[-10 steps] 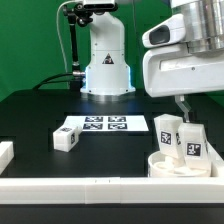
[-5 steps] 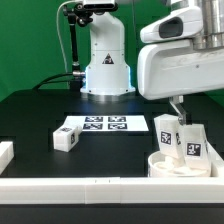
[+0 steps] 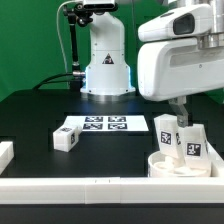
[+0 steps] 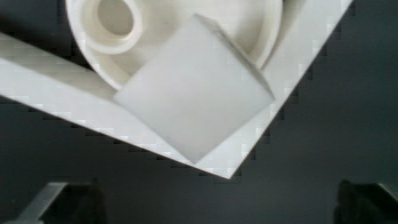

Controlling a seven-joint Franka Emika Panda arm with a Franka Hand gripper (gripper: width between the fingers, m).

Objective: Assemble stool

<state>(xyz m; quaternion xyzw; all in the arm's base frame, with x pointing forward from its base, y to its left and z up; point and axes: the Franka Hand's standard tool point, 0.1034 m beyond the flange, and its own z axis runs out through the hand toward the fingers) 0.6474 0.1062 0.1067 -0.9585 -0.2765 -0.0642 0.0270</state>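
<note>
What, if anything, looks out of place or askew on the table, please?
Only one white blocky plastic leg lies alone beside the marker board, apart from the round white seat disc where two legs stand upright. Nothing looks damaged.

You see smooth, matt white plastic on the seat disc [image 3: 160, 165] and the legs [image 3: 165, 133]. The table [image 3: 40, 115] looks dull black, the arm's casing [image 3: 175, 65] is glossy white, and the marker board [image 3: 105, 125] is flat and matt.

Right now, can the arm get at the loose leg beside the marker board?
Probably yes: the loose leg lies alone on bare table by the marker board, nothing above it, and the fingers stand open.
</note>
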